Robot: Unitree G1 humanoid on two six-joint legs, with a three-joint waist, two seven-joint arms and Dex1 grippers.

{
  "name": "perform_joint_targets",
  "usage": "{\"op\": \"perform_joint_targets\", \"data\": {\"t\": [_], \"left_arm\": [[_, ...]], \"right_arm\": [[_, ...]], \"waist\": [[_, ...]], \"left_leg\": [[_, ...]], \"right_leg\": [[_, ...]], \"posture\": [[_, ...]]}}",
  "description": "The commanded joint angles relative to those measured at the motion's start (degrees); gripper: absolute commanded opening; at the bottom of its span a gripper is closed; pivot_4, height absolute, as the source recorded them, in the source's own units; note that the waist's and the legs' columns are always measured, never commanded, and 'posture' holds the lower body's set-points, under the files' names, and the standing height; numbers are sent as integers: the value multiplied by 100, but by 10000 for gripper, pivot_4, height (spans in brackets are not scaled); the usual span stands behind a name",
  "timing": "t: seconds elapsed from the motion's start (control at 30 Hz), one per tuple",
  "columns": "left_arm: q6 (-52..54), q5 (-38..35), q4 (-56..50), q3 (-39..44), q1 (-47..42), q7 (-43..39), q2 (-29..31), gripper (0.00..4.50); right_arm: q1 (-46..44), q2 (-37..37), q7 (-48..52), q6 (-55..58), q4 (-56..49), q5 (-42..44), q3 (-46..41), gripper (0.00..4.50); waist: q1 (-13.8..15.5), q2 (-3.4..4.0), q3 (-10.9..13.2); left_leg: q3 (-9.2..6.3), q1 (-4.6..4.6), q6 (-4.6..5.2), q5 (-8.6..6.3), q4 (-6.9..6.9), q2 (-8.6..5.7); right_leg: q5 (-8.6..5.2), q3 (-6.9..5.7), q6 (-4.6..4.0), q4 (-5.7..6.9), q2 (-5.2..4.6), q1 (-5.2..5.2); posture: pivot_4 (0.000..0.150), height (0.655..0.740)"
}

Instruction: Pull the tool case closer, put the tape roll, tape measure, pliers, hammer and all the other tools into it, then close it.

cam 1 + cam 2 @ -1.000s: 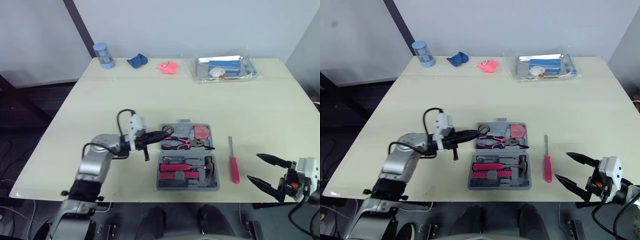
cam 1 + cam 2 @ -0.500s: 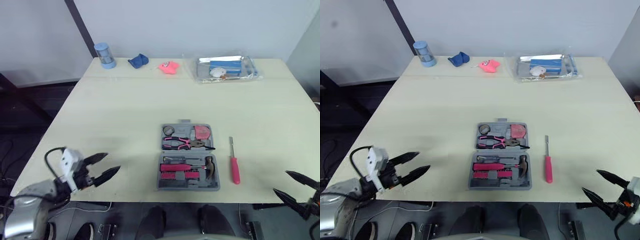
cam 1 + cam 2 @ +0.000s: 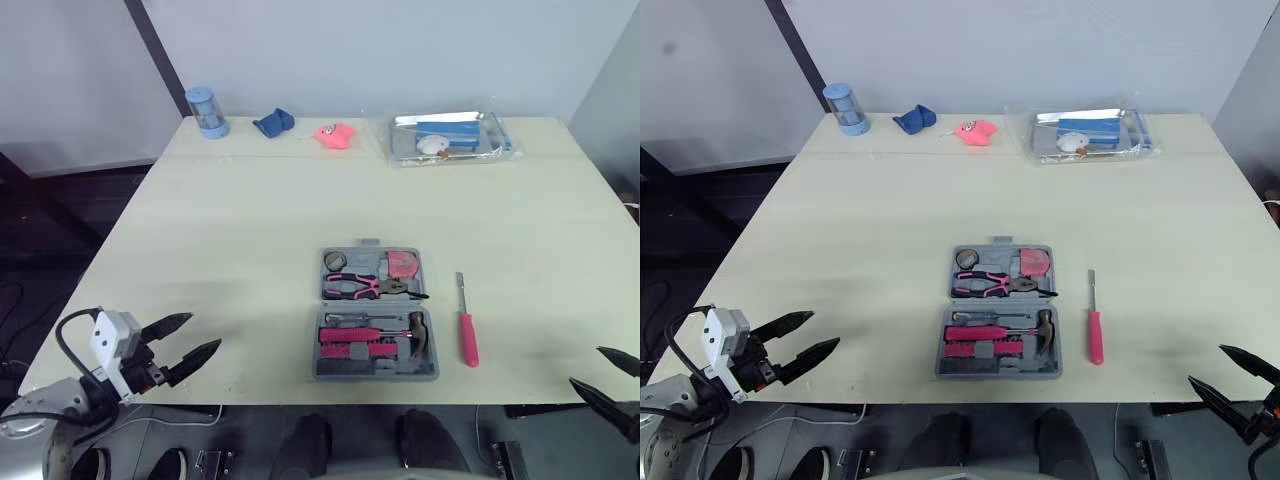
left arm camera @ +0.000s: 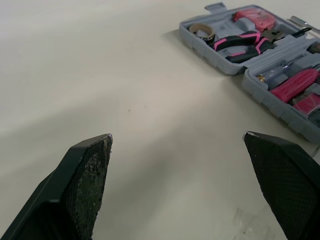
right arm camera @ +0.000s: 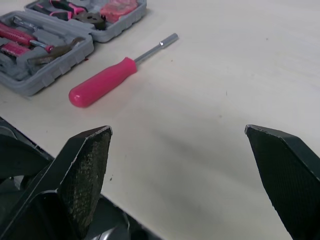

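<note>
Screwdriver (image 3: 467,335) beside open tool case (image 3: 376,375), R side, well apart from spread L jaws, prob. nearer spread R jaws.

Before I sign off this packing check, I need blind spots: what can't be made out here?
Tool case, left wrist view: one half runs off the edge.
Pieces in its front compartment, eye views: too small.
Clear bag, far edge, eye views: contents too small.
Right gripper, eye views: body cut off by corner.
</note>
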Motion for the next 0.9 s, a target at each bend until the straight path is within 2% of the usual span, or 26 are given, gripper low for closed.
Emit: {"op": "perform_joint_targets", "data": {"t": [0.03,0.13,0.33,0.43,0.7,0.9], "left_arm": [[166,-262,-402,32,-146,-186,248,44513],[432,-489,-765,-2,-419,-164,372,44513],[736,-650,-1404,-239,-644,-210,480,44513],[907,-810,-1804,-412,-852,-288,584,44513],[994,-932,-2095,-752,-1178,-607,793,44513],[815,-799,-2025,-1060,-1347,-1015,946,44513]], "right_arm": [[26,133,-285,223,-976,185,126,45000],[-39,293,-717,570,-1920,225,425,45000],[-197,245,-1282,1365,-2647,208,795,45000],[-394,164,-1821,1771,-3043,-280,1214,45000],[-1283,-442,-1855,2291,-2664,-661,1611,45000],[-2293,-1311,-913,2027,-2118,-1288,2486,45000]], "waist": [[2,-1,1],[5,-2,1],[9,0,1],[10,-4,4],[3,-6,8],[-10,-6,11]], "left_leg": [[0,0,0,0,0,0],[-5,0,0,0,0,5],[0,-6,-1,0,0,4],[-4,-10,-1,0,0,5],[1,-9,0,0,1,5],[3,-9,0,0,3,5]], "right_leg": [[0,0,0,0,0,0],[0,-2,0,4,5,-1],[1,1,1,-4,3,-4],[1,-1,0,-1,5,-10],[1,2,0,-2,5,-10],[1,2,1,-1,6,-11]], "posture": [[1500,7400],[1500,7400],[1500,7400],[1500,7400],[1500,7400],[1500,7400]]}}
